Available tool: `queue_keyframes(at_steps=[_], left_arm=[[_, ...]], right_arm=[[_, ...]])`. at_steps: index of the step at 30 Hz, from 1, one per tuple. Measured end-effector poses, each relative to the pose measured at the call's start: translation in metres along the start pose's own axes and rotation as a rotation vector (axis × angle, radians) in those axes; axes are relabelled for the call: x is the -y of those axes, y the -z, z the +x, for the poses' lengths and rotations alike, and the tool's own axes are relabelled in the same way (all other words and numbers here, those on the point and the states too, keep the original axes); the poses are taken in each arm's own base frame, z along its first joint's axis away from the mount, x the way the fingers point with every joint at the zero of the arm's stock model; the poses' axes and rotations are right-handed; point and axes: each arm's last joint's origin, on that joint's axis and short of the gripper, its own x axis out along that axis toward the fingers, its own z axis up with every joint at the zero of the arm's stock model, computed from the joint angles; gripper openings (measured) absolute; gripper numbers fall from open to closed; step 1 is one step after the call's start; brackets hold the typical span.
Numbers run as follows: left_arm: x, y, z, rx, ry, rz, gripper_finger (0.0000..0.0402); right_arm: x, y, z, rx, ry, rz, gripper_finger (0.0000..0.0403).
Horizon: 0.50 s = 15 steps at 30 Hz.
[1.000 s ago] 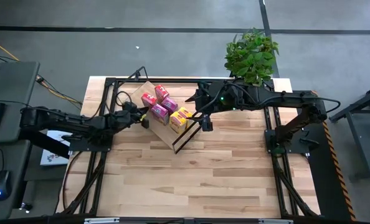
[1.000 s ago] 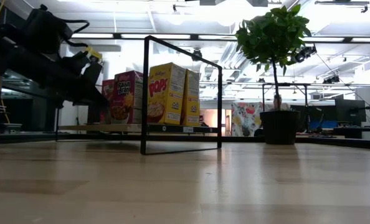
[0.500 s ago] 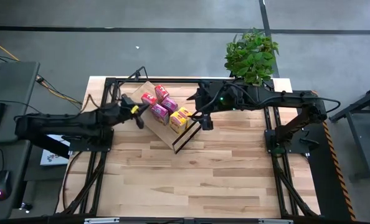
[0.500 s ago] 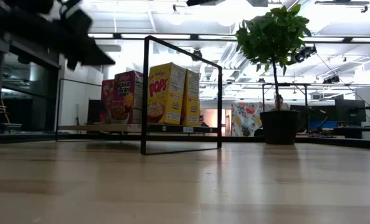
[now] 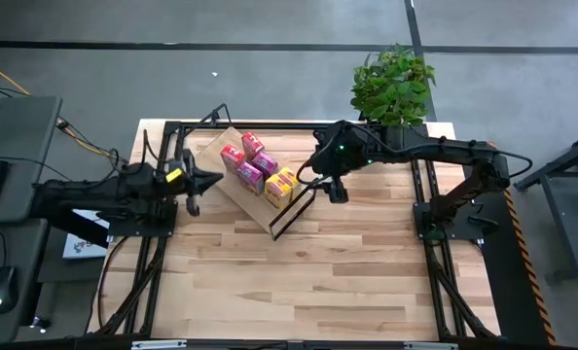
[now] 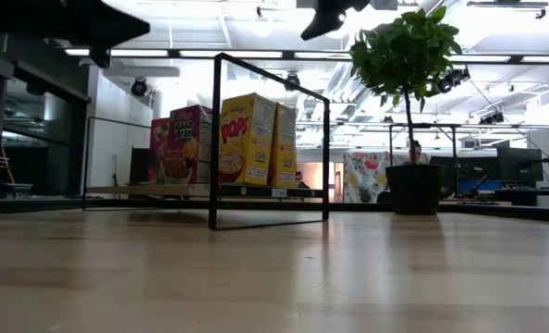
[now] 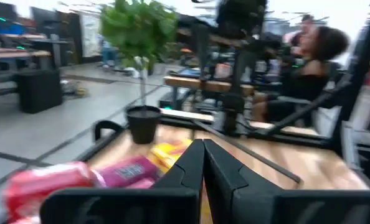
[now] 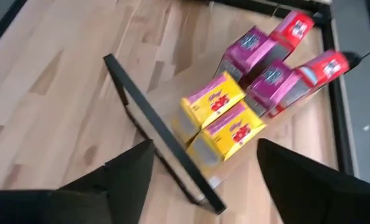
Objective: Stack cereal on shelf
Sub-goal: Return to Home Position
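High view, upper centre: the shelf (image 5: 233, 192) lies diagonally on the table (image 5: 299, 292), with its black wire frame (image 5: 291, 216) at the lower-right end. 6 cereal boxes (image 5: 266, 162) stand on it in 3 pairs. The 2 red boxes (image 5: 233, 155) are at the upper-left end, the 2 pink-purple boxes (image 5: 249, 178) in the middle, and the 2 yellow boxes (image 5: 278, 190) next to the wire frame.

Left gripper (image 5: 198, 182): left of the shelf and apart from it, tips aimed toward the pink-purple and yellow boxes. Left wrist view: fingers (image 7: 225, 177) pressed together, nothing between them.

Right gripper (image 5: 335, 191): just right of the wire frame, near the yellow boxes, not touching. Right wrist view: fingers (image 8: 126, 174) spread wide and empty, with all 6 boxes beyond them.

Low view: boxes upright, both arms at the frame's top edge, above the shelf.

Writing: "POPS" in red on a yellow box face; "Bran" on the darker box beside it. Other print too small to read.

Potted plant (image 5: 393, 86) at the table's upper-right corner. A seated person (image 7: 319, 59) at upper right of the left wrist view.
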Motion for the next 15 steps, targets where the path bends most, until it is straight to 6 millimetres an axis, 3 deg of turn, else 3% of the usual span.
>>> queue_keyframes(at_steps=[6, 11, 15], left_arm=[[0.012, 0.037, -0.006, 0.006, 0.13, -0.052, 0.0], [0.016, 0.043, -0.017, 0.059, 0.213, -0.048, 0.0], [0.016, 0.052, -0.024, 0.079, 0.243, -0.036, 0.0]], right_arm=[[-0.002, 0.006, -0.004, -0.054, -0.022, 0.048, 0.0157], [-0.007, 0.011, -0.024, -0.066, -0.048, 0.091, 0.0021], [-0.011, 0.014, -0.043, -0.005, -0.049, 0.138, 0.0022]])
